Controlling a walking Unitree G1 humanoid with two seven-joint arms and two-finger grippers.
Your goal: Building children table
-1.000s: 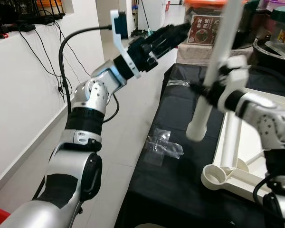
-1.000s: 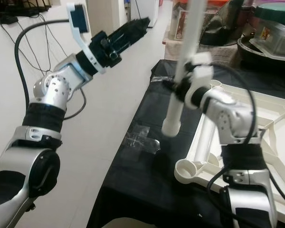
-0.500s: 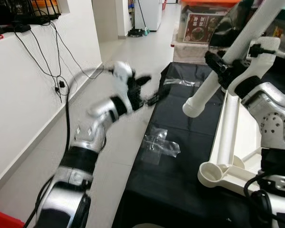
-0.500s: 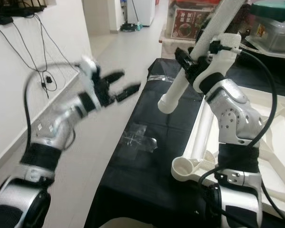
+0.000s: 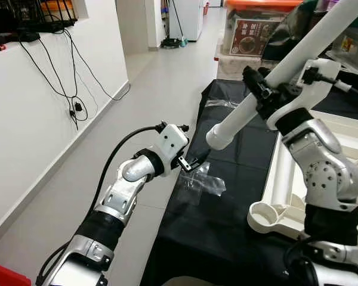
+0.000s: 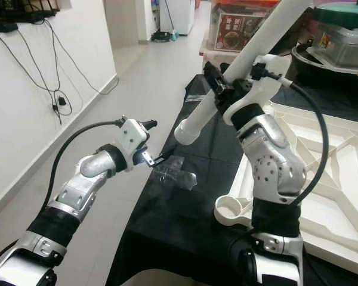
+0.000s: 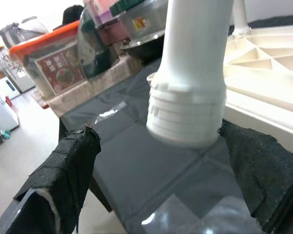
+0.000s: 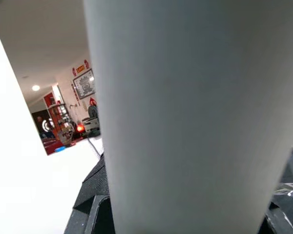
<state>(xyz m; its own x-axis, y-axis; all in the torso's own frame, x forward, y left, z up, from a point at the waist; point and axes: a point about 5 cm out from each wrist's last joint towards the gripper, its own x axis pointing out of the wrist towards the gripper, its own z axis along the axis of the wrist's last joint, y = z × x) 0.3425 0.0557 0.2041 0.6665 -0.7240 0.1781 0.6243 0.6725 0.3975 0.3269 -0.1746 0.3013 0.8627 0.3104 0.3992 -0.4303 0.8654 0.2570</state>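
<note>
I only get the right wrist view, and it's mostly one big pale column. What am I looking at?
Observer: A white table leg, held slanted in the right gripper above the black-covered table.
Operator: Where would it go?
Observer: Probably into the round socket at the corner of the white table frame lying on the cloth. The leg's lower end is not over it.
Operator: And the other arm?
Observer: The left gripper is open by the table's edge, next to strips of clear tape on the cloth.

Table frame on cloth-covered table at right, clear tape left of it, storage boxes behind
</note>
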